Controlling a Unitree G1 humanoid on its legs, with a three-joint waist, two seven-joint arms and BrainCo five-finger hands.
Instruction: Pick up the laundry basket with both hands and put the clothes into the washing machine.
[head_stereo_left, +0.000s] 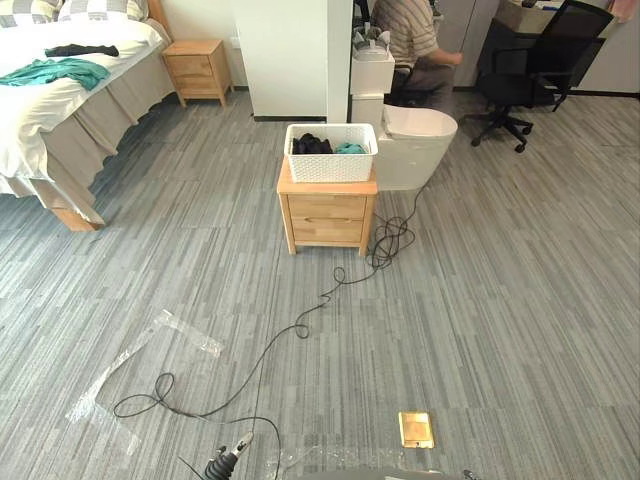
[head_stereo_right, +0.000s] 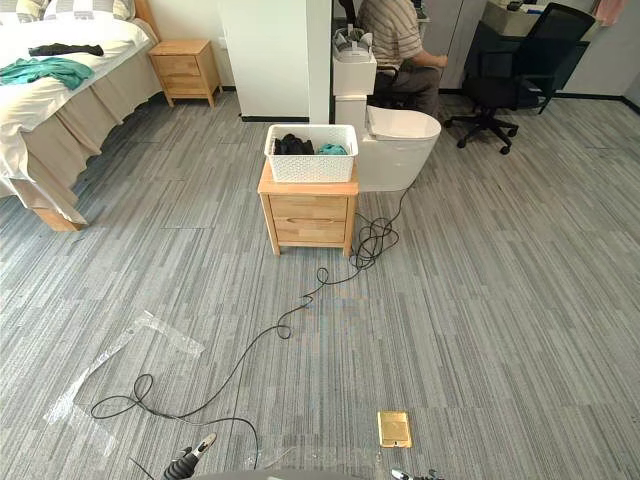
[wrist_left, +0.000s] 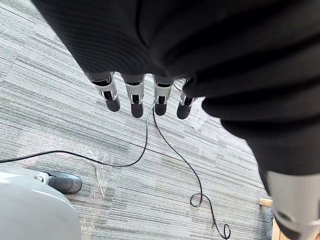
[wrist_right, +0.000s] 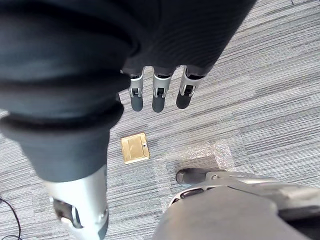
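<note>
A white laundry basket (head_stereo_left: 331, 152) stands on a small wooden nightstand (head_stereo_left: 327, 215) in the middle of the room, some way ahead of me. Dark clothes (head_stereo_left: 310, 145) and a teal garment (head_stereo_left: 350, 148) lie inside it. Right behind the basket stands a white rounded unit (head_stereo_left: 415, 140) with its lid down. In the left wrist view my left hand (wrist_left: 135, 100) hangs over the grey floor with straight fingers and nothing in them. My right hand (wrist_right: 157, 95) hangs the same way above the floor, fingers straight, far from the basket.
A bed (head_stereo_left: 60, 90) with a teal garment (head_stereo_left: 55, 72) fills the far left, a second nightstand (head_stereo_left: 197, 70) beside it. A white pillar (head_stereo_left: 290, 55) rises behind the basket. A person (head_stereo_left: 410, 45) sits at the back by a black office chair (head_stereo_left: 530, 70). A brass floor plate (head_stereo_left: 416, 429) lies near me.
</note>
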